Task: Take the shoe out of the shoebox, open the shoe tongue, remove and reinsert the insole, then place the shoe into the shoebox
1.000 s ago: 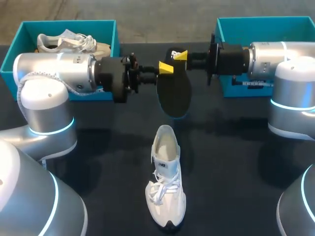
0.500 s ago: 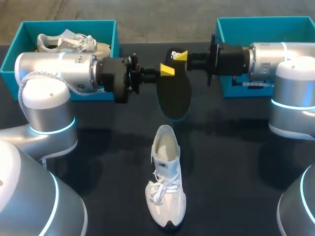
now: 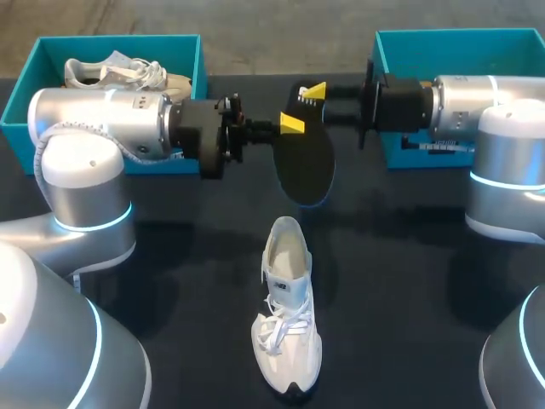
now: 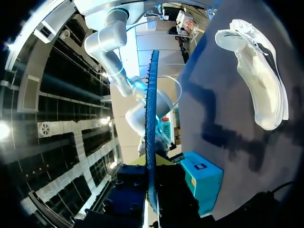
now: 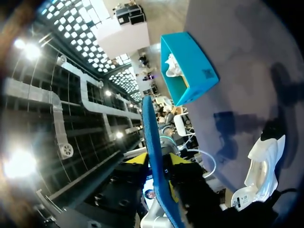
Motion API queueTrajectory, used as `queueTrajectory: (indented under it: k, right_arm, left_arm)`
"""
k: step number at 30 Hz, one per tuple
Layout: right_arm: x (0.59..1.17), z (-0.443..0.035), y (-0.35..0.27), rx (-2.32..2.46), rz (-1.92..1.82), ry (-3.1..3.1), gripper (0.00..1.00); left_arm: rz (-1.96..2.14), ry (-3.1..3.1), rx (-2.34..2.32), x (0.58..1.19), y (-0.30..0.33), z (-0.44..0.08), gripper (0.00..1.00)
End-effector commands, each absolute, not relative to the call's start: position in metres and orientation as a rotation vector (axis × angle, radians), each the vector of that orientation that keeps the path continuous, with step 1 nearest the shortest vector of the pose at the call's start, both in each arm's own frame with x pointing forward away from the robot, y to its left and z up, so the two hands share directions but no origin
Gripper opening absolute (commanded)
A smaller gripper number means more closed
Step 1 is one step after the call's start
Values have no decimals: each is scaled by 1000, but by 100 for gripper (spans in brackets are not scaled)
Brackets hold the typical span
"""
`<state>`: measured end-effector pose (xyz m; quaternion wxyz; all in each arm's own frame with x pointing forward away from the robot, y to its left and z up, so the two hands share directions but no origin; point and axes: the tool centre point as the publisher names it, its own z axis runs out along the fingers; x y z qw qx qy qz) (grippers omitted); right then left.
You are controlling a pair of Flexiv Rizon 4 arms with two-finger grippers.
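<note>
1. Here, the left hand (image 3: 292, 124) is clamped on the side edge of the dark insole (image 3: 304, 166). The right hand (image 3: 315, 90) is closed on the insole's end farthest from the shoe (image 3: 287, 315). The insole hangs between them above the counter (image 3: 409, 281).
2. In the head view only one yellow tip of each hand shows; the other lies behind the insole. Each wrist view sees the insole edge-on, a thin blue strip between its own fingers.
3. The white shoe stands on the dark counter nearer the robot, apart from the insole, with its heel toward it.
4. The left shoebox (image 3: 111, 40) holds a second shoe (image 3: 119, 72), partly hidden by the left arm (image 3: 102, 123). The right arm (image 3: 477, 106) covers part of the right shoebox (image 3: 460, 38).
</note>
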<state>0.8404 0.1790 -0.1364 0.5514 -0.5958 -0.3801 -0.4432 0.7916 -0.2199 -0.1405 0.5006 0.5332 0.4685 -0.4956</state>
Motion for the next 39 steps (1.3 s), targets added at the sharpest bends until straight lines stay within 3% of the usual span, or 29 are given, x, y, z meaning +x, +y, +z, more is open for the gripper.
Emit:
queueTrajectory:
  k: [1,27,39]
  right_arm:
    - [835,-134,179,-1414,-1064,-895,100]
    - [794,-140,167,-1347,-1089,-963,100]
    - [788,-141,163,-1359,-1117,-962,100]
  left_arm:
    - [-1185,1135,1288,791,-219,-139,0]
    - [-1168,1347,1256,781,-144,-155,0]
    - [-1374,1495,1168,767,-126,-160,0]
